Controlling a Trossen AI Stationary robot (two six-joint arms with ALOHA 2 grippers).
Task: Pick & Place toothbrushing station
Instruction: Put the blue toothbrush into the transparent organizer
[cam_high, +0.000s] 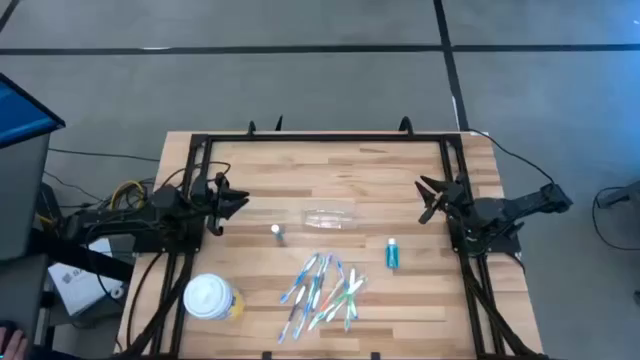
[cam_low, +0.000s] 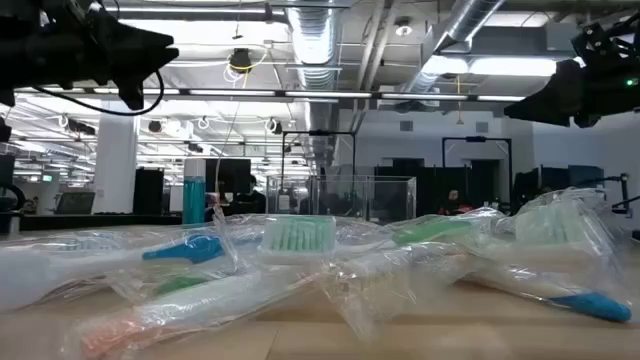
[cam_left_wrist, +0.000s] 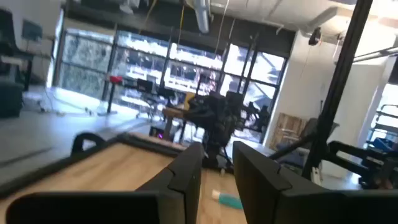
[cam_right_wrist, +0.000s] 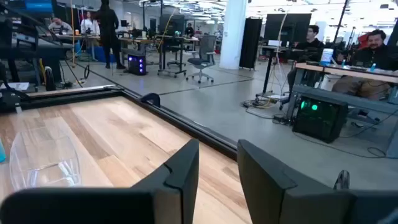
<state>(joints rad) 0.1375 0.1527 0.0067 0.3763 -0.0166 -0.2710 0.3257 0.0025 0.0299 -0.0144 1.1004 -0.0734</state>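
Hovering at the counter's left edge, the left gripper points inward toward the middle; fingers stand slightly apart with a narrow gap, holding nothing. Right gripper sits opposite at the right edge, also pointing inward, fingers parted by a small gap, empty. Both are raised off the wood.

Between the two grippers, near the counter's middle, lies the toothbrushing station, a clear oblong holder, hard to make out against the grain; it shows as a see-through shape in the right wrist view. Just beside it toward the left arm: a small white-capped item, kind unclear. Toward the right arm, a small teal bottle. Nearer the front edge, a loose heap of wrapped toothbrushes, blue and green. Front left corner: a yellow cup with white lid.
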